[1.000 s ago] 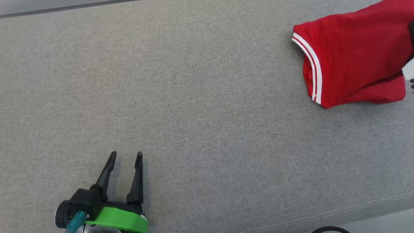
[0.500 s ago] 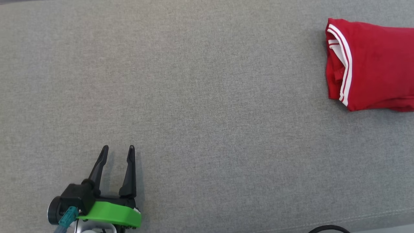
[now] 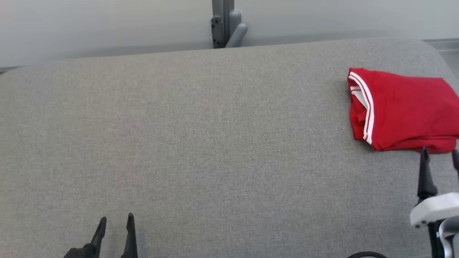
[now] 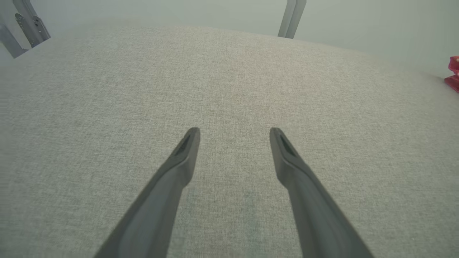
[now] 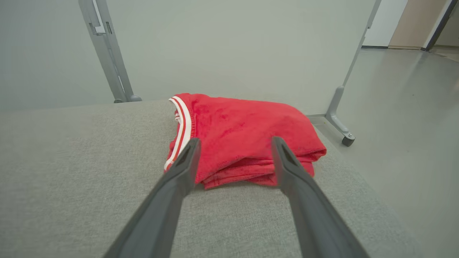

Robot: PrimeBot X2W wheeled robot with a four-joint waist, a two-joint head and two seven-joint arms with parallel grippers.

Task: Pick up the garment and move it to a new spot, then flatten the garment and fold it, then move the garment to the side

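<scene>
- The tabletop (image 3: pixel 215 125) is one broad surface covered in grey woven cloth, with rounded far corners. A pale wall stands behind it.
- The garment (image 3: pixel 405 111) lies at the far right end of the tabletop, close to its right edge and flat on the cloth.
- It sits straight ahead of the right fingers (image 3: pixel 425 172), just beyond their tips. In the right wrist view the two tips frame the garment's (image 5: pixel 244 132) near folded edge. Whether they touch it I cannot tell.
- The garment is well apart from the left fingers (image 3: pixel 129 236), which are at the near left of the tabletop. In the left wrist view it is a red sliver (image 4: pixel 452 77) at the far right.
- The garment is bright red and folded into a compact, roughly rectangular stack. Several layers show along its near edge, and the top has soft wrinkles.
- The right fingers (image 5: pixel 179 179) are spread wide and grip nothing.
- The left fingers (image 4: pixel 172 182) are also spread wide and grip nothing. There is bare grey cloth between them.
- A band of white stripes runs down the garment's left end, where a hem curls open and shows a white inner edge.
- Grey metal frame posts (image 3: pixel 223 23) rise behind the tabletop.
</scene>
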